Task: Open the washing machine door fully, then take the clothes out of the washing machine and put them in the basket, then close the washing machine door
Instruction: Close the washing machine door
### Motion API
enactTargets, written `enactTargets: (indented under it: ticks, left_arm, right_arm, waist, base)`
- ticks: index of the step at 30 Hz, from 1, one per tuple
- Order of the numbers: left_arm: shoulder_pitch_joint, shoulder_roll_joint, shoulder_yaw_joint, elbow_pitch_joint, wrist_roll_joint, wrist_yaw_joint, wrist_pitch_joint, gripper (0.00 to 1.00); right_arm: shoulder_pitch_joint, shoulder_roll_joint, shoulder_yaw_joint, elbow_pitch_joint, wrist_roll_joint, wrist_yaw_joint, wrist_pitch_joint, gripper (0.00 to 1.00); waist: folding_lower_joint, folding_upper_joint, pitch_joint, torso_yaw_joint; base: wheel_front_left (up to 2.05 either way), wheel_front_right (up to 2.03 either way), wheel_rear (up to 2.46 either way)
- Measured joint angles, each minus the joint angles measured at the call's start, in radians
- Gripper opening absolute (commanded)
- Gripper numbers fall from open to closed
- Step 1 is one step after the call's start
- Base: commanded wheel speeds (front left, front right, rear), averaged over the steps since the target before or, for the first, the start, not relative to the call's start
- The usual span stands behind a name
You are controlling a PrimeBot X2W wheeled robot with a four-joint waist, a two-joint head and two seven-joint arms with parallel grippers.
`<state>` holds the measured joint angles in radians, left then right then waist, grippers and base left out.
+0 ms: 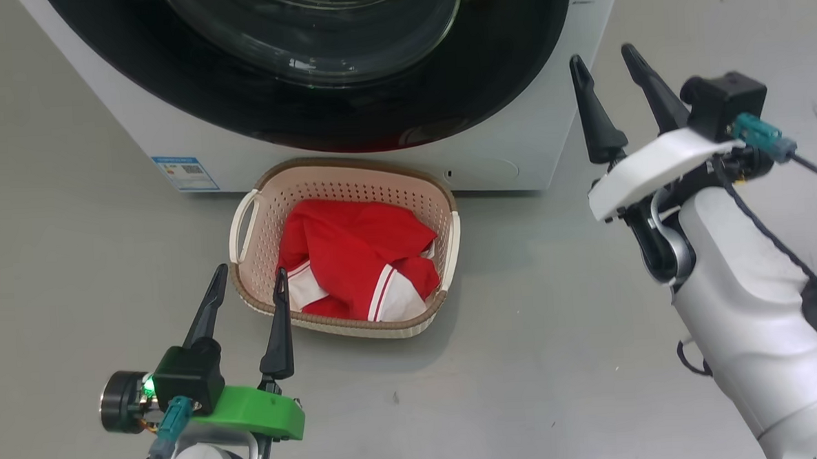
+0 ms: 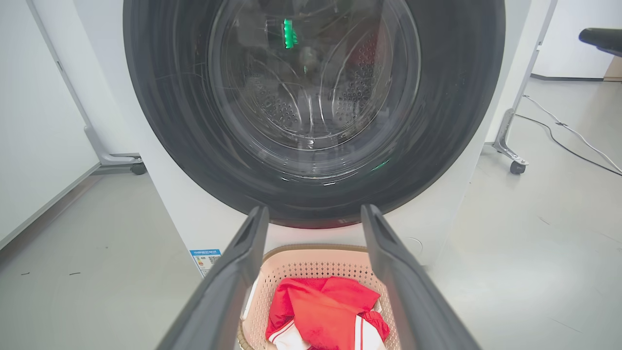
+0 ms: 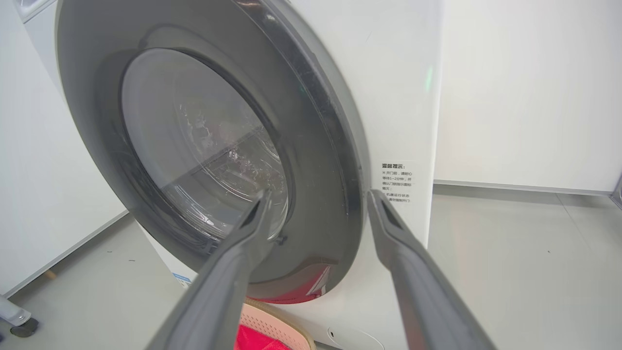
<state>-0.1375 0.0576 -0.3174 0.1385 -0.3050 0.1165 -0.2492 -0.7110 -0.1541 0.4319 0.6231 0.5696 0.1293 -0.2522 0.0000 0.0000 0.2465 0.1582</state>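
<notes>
The washing machine door [image 1: 168, 88] lies flat against the white washing machine [image 1: 501, 142], its glass bowl [image 2: 313, 82] showing the steel drum behind it. On the floor in front stands the cream basket [image 1: 341, 181] with the red and white clothes [image 1: 355, 259] inside. My left gripper [image 1: 250, 272] hovers open at the basket's near left rim, nothing between its fingers. My right gripper [image 1: 604, 54] is open and empty, off the machine's right front corner. In the right wrist view the door [image 3: 311, 146] appears at a slant past my right gripper [image 3: 316, 194].
Grey floor [image 1: 558, 333] spreads around the basket. A blue label [image 1: 185, 174] marks the machine's lower left. Wheeled frame legs [image 2: 510, 155] and a cable [image 2: 568, 131] lie to the machine's right, another castor leg [image 2: 116, 163] to its left. White walls stand behind.
</notes>
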Motion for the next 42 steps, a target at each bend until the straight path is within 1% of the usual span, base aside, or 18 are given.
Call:
enactTargets:
  ticks: [1,6,7,9,13,15,18,24,27,33,34,40,42]
  left_arm:
    - [0.004,0.001,0.002,0.002,0.000,0.000,0.000,1.00]
    - [0.021,0.011,0.005,0.013,0.000,0.000,0.000,1.00]
    - [0.025,0.012,0.005,0.015,0.000,0.000,0.000,1.00]
    - [0.031,0.013,0.005,0.016,0.000,0.000,0.000,1.00]
    - [0.052,0.018,0.008,0.020,-0.002,0.000,0.000,1.00]
    - [0.064,0.021,0.009,0.024,-0.002,0.000,0.000,1.00]
    - [0.084,0.024,0.009,0.027,-0.002,0.000,0.000,1.00]
    - [0.109,0.024,0.010,0.028,-0.004,0.000,0.000,1.00]
    - [0.127,0.025,0.010,0.029,-0.013,0.000,0.000,1.00]
    - [0.150,0.026,0.008,0.032,-0.014,0.000,0.001,1.00]
    - [0.153,0.027,0.007,0.032,-0.014,0.000,0.002,1.00]
    - [0.177,0.029,0.001,0.031,-0.020,0.000,0.011,1.00]
    - [0.183,0.029,0.001,0.031,-0.020,0.000,0.011,1.00]
  right_arm:
    - [0.018,0.000,-0.005,-0.011,-0.004,-0.001,0.000,1.00]
    - [0.118,-0.003,-0.059,-0.067,-0.021,-0.036,0.000,1.00]
    - [0.140,-0.005,-0.068,-0.075,-0.024,-0.038,0.000,1.00]
    - [0.185,-0.007,-0.083,-0.091,-0.027,-0.051,0.000,1.00]
    - [0.275,-0.005,-0.097,-0.124,-0.045,-0.070,0.000,1.00]
    - [0.317,-0.003,-0.102,-0.139,-0.058,-0.072,0.000,1.00]
    - [0.392,0.001,-0.116,-0.175,-0.071,-0.089,0.000,1.00]
    - [0.489,0.014,-0.145,-0.237,-0.084,-0.114,0.000,1.00]
    - [0.533,0.020,-0.149,-0.265,-0.093,-0.123,0.000,1.00]
    - [0.618,0.025,-0.150,-0.304,-0.113,-0.125,0.000,1.00]
    - [0.632,0.026,-0.149,-0.309,-0.116,-0.133,0.000,1.00]
    - [0.705,0.029,-0.143,-0.339,-0.132,-0.134,0.000,1.00]
    - [0.720,0.031,-0.140,-0.349,-0.134,-0.142,0.000,1.00]
  waist:
    - [0.0000,0.0000,-0.008,-0.004]
    - [0.0000,0.0000,-0.045,-0.022]
    - [0.0000,0.0000,-0.053,-0.026]
    - [0.0000,0.0000,-0.069,-0.032]
    - [0.0000,0.0000,-0.098,-0.043]
    - [0.0000,0.0000,-0.111,-0.049]
    - [0.0000,0.0000,-0.136,-0.061]
    - [-0.0001,0.0000,-0.171,-0.074]
    - [0.0000,0.0000,-0.186,-0.079]
    - [-0.0001,0.0000,-0.213,-0.084]
    - [0.0000,0.0000,-0.217,-0.084]
    - [-0.0001,0.0000,-0.237,-0.082]
    - [-0.0001,0.0000,-0.239,-0.082]
  base:
    - [0.00,0.00,0.00]
    - [0.00,0.00,0.00]
    - [0.00,0.00,0.00]
    - [0.00,0.00,0.00]
    - [0.00,0.00,0.00]
    - [0.00,0.00,0.00]
    - [0.00,0.00,0.00]
    - [0.00,0.00,0.00]
    - [0.00,0.00,0.00]
    - [0.00,0.00,0.00]
    - [0.00,0.00,0.00]
    - [0.00,0.00,0.00]
    - [0.00,0.00,0.00]
